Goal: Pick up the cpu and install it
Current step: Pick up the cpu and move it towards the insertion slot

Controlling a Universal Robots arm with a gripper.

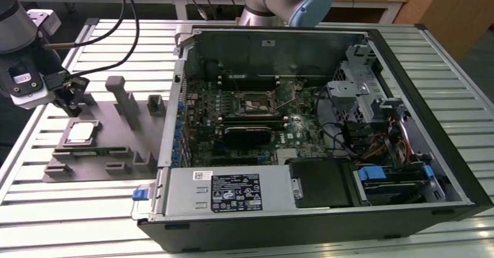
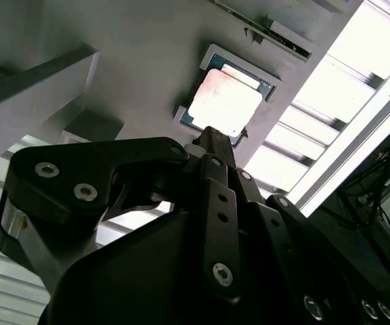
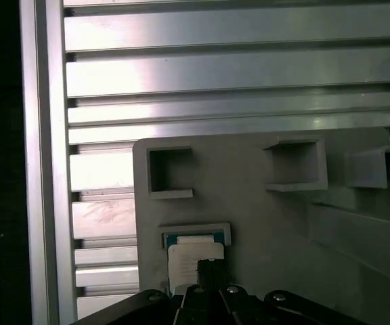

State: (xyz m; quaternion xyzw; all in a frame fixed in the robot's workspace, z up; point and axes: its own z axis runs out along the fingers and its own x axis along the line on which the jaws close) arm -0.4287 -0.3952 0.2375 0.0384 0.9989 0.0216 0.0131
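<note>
Finds the pincer [image 1: 73, 109] at the exterior view's left, hanging close over the cpu [image 1: 81, 132]. Sees it closed. Places the cpu flat, silvery top up, in a shallow square pocket of the grey fixture [image 1: 85, 168] on the slatted bench [image 1: 46, 212], not yet lifted. Catches, in the second wrist view, the pincer [image 2: 212, 134] tip just at the cpu [image 2: 225, 101] edge. Locates the open computer case [image 1: 309, 229] beside the fixture toward the exterior view's right, its dark socket [image 1: 255, 103] well apart from the cpu.
</note>
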